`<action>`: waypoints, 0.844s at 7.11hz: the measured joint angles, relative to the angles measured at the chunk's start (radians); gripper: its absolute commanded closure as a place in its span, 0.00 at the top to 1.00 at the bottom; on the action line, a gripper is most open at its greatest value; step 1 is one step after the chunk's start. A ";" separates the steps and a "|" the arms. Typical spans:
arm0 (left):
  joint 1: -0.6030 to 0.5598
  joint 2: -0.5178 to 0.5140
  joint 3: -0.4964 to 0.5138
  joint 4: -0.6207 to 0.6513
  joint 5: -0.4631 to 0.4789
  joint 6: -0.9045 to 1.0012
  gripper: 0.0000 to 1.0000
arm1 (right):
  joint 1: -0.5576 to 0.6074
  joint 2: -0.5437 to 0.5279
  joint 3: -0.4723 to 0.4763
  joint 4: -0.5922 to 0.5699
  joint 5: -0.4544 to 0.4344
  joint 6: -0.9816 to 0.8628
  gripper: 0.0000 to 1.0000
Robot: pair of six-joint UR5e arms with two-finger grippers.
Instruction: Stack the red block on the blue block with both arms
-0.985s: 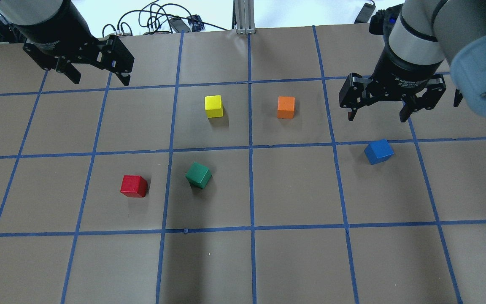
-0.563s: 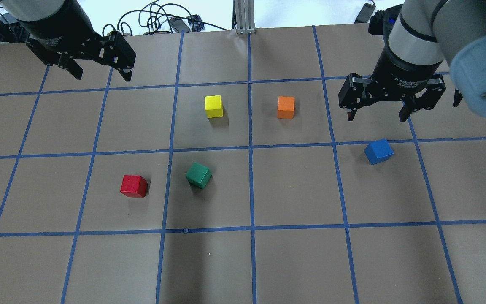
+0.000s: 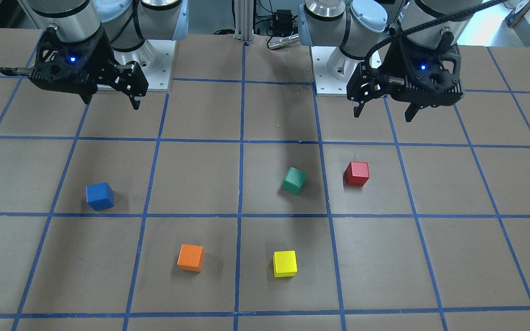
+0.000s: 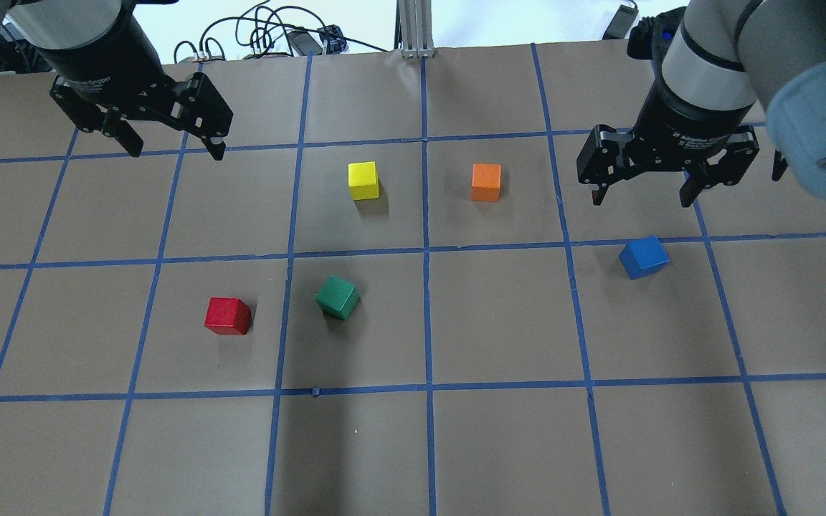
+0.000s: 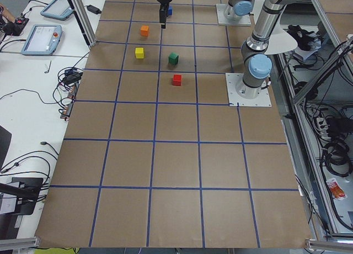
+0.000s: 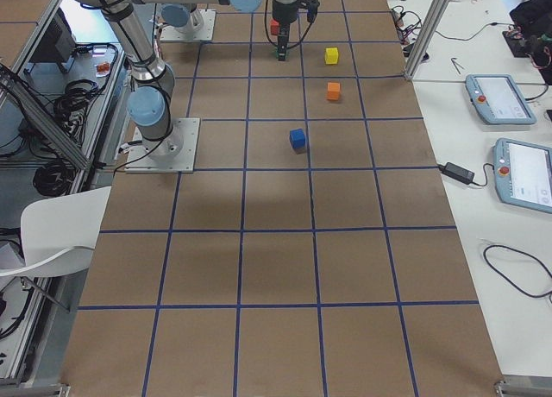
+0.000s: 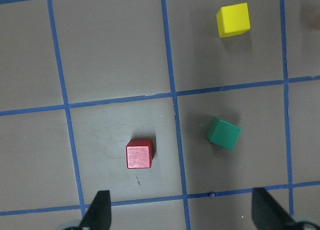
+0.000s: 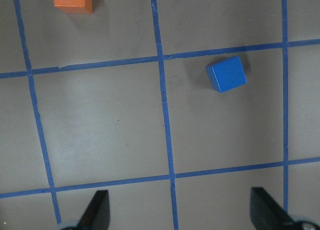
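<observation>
The red block (image 4: 227, 316) lies on the brown table, left of centre; it also shows in the front view (image 3: 356, 173) and the left wrist view (image 7: 139, 154). The blue block (image 4: 643, 257) lies alone on the right, also in the front view (image 3: 100, 196) and the right wrist view (image 8: 227, 74). My left gripper (image 4: 176, 148) is open and empty, hovering well beyond the red block. My right gripper (image 4: 641, 201) is open and empty, hovering just beyond the blue block.
A green cube (image 4: 337, 297) sits tilted close to the right of the red block. A yellow cube (image 4: 363, 180) and an orange cube (image 4: 485, 182) lie farther back at the centre. Cables (image 4: 262, 36) and a metal post (image 4: 416, 29) line the far edge.
My left gripper has turned slightly and shifted a little toward the near side, still open. The right gripper and all the cubes have stayed put.
</observation>
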 measured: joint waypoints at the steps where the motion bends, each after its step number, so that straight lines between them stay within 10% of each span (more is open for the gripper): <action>1: 0.008 -0.020 -0.005 0.003 0.001 0.010 1.00 | 0.000 0.000 0.000 0.000 0.000 0.000 1.00; 6: 0.109 -0.101 -0.141 0.079 0.006 0.099 1.00 | 0.000 0.000 0.001 0.001 0.000 0.000 1.00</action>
